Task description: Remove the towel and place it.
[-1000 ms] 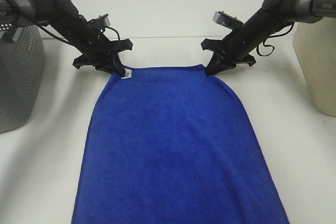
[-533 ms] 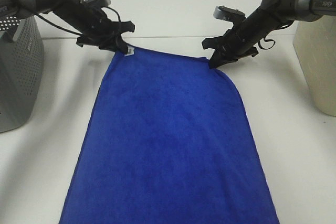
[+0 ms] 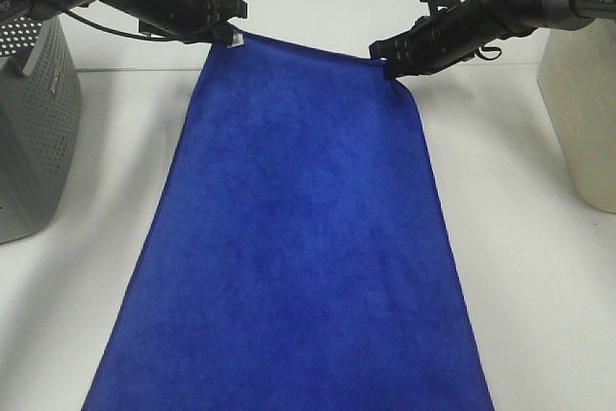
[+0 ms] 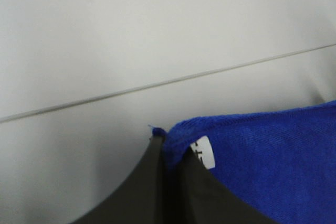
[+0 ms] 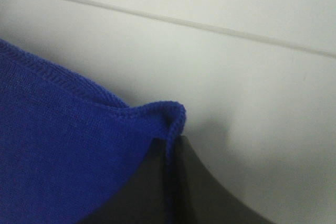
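The royal-blue towel [image 3: 298, 228] hangs stretched between both arms, its far edge lifted above the white table and its near part running out of the bottom of the exterior view. My left gripper [image 3: 229, 36] is shut on the towel's far left corner, where the small white tag [image 4: 205, 152] shows beside the pinched cloth [image 4: 273, 156]. At the far right corner my right gripper [image 3: 388, 62] is shut on the hem, and the cloth [image 5: 63, 145] folds over its dark fingers [image 5: 184, 182].
A grey perforated basket [image 3: 29, 132] stands at the left edge of the table. A cream container [image 3: 582, 113] stands at the right edge. A thin seam [image 4: 157, 84] runs across the white surface behind the towel.
Both grippers have risen and moved toward the far side, carrying the towel's far corners up off the table. The towel now hangs longer and wider toward the camera.
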Controlling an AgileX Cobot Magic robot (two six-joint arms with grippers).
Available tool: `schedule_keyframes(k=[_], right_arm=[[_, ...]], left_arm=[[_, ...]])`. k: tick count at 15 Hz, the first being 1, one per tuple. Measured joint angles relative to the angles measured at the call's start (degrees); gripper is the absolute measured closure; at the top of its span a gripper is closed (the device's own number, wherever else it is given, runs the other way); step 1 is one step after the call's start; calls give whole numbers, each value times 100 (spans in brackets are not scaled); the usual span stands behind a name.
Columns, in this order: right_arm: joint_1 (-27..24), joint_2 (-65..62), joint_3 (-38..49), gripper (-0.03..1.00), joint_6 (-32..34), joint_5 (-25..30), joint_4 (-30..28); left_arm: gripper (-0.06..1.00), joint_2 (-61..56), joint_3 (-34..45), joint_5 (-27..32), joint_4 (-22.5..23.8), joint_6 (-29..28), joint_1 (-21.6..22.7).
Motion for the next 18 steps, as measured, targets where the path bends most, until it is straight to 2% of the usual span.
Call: schedule_keyframes(k=[2, 7, 10, 13, 18], right_arm=[[0, 0, 0, 95, -304, -390, 264], [11, 57, 0, 95, -1197, -968, 905], [11, 350, -430, 95, -1896, -871, 1415], [6, 596, -831, 95, -2166, -722, 1650], [6, 945, -877, 95, -3083, -745, 2280]], left_arm=[[94, 63, 0, -315, -34, 52, -11], [94, 332, 0, -1134, -46, 367, -63], [94, 332, 0, -1421, -29, 516, -63], [94, 344, 0, -1570, 143, 584, -40], [94, 602, 0, -1713, 292, 636, -46]])
